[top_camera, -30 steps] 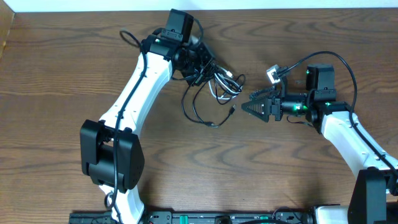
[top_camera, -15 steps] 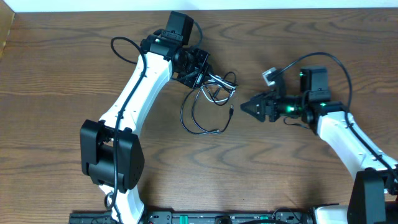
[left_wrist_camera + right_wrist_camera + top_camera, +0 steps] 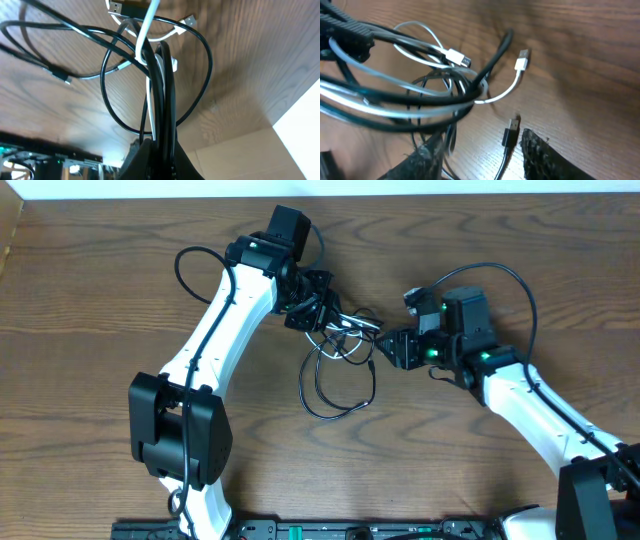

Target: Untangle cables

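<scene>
table (image 3: 100, 280): bare wood, nothing pins the cords down, so any pull you make drags the whole knot instead of opening it.
left arm (image 3: 232, 305): reaches far toward the back edge; if you lift from here, the bundle comes up with it as one lump.
right arm (image 3: 530, 405): its own thick black lead arcs just above the wrist; swing wide and you risk catching it on the cords.
cables (image 3: 345, 335): knotted clump at mid-table between the two grippers, partly raised at the left side.
left gripper (image 3: 159, 115): pressed together, pinching several black strands plus a white one at once; you hold too many, so pulling likely tightens the tangle.
right gripper (image 3: 480, 145): partly open, holding nothing, well above the table beside the clump; close now and you may trap two crossing strands, or none.
black loop (image 3: 335, 395): lies flat toward the front of the table; it can snag a finger if you sweep through it.
white cable (image 3: 150, 30): threads between the black strands; a hard tug may cinch it.
black plug (image 3: 511, 131): on the wood just ahead of the partly open jaws; easy to nudge away on approach.
white plug (image 3: 522, 59): free end, further out; may hook a loop when dragged.
</scene>
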